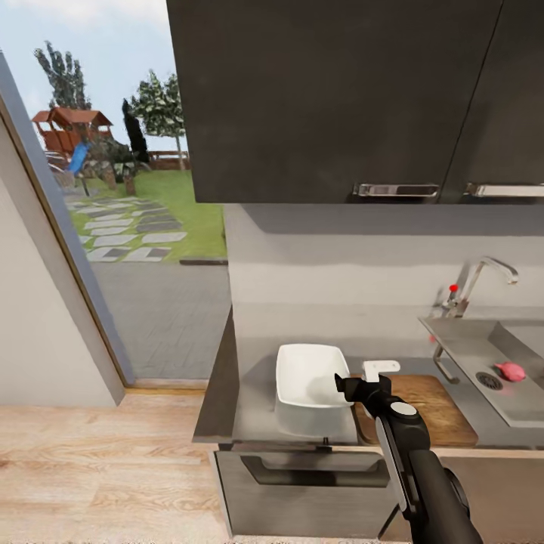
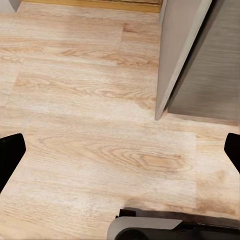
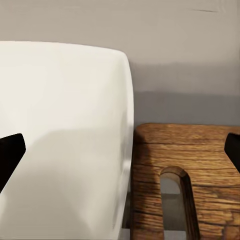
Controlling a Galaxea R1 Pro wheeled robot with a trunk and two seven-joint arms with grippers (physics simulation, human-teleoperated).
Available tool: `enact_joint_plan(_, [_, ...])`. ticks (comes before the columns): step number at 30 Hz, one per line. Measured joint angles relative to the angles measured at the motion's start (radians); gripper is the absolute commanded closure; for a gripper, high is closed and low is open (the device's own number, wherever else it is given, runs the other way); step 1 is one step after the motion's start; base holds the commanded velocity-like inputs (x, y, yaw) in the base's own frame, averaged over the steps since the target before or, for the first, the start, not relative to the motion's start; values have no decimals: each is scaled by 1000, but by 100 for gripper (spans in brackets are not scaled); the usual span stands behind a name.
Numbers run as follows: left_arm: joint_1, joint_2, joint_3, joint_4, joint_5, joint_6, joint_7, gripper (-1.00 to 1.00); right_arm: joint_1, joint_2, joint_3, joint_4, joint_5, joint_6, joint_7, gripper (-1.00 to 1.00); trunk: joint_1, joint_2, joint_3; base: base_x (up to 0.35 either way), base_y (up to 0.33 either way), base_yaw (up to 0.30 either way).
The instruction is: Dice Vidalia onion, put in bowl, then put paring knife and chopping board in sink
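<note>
**Right arm poised over bowl and board; onion sits in the sink**

The right gripper (image 1: 355,387) hangs above the countertop (image 1: 253,408), over the seam where the bowl (image 1: 306,381) meets the chopping board (image 1: 438,415). Its two dark fingers (image 3: 11,150) stand wide apart and hold nothing. From the wrist camera, the white bowl lies under one finger and the brown board under the other, the two just beside each other, perhaps touching. A slotted handle hole in the board sits between the fingers, near the bowl's edge.

The board lies flat with its long axis running along the counter, from the bowl towards the sink (image 1: 472,347). The bowl's long side runs from counter front to back wall.

Beyond the board, well away from the gripper, the Vidalia onion (image 1: 511,370) rests in the basin beside the round drain (image 1: 489,380), a small pink bulb lying on its side.

The left gripper (image 2: 120,150) faces pale wooden floor (image 2: 90,100), its fingers spread wide and empty.
</note>
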Motion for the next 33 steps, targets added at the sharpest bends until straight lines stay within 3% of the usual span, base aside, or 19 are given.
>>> enact_joint_plan(15, [0,0,0,6,-1,0,0,-100,0,-1,0,0,-4,0,2,-100,0,0,-23,0,0,0])
enact_joint_plan(23, [0,0,0,6,-1,0,0,-100,0,-14,-4,0,-96,-2,4,-100,0,0,-27,0,0,0])
enact_joint_plan(33, [0,0,0,6,-1,0,0,-100,0,-15,-5,0,-108,-3,5,-100,0,0,-28,0,0,0])
